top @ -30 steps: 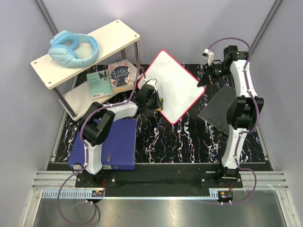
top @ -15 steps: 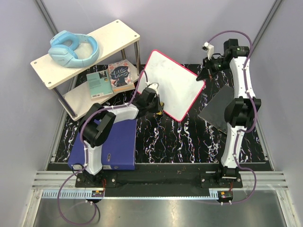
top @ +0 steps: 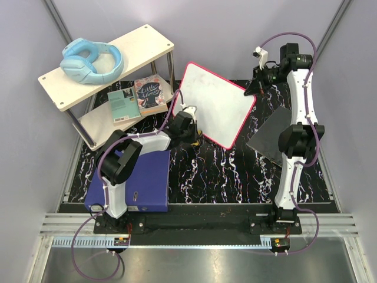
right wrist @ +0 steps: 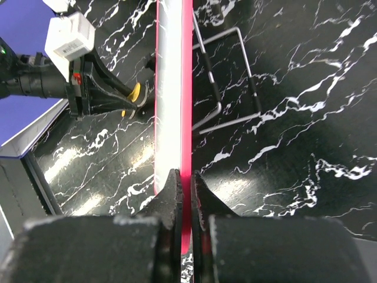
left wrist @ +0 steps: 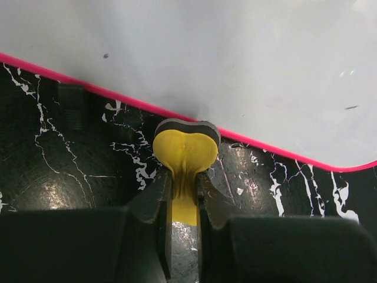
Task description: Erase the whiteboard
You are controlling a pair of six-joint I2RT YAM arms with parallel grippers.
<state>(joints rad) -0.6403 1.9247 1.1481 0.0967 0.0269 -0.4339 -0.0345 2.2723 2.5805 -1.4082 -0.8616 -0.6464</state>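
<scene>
Black marbled tabletop (top: 230, 177), open marble between board and arm bases, whiteboard (top: 215, 106) tilted up at rear centre, my right gripper (right wrist: 185, 177) pinching its pink frame, my left gripper (left wrist: 184, 177) clamped on yellow eraser (left wrist: 185, 150) at the lower frame edge, shelf book (top: 152, 93) title reads "Little", rest illegible.

Black white-veined marble tabletop (top: 235, 177), plain lilac-grey walls (top: 235, 29), a cream two-tier shelf (top: 147, 44) at far left.

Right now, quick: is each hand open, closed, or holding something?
Left hand: closed on the eraser.
Right hand: closed on the edge of the whiteboard.
</scene>
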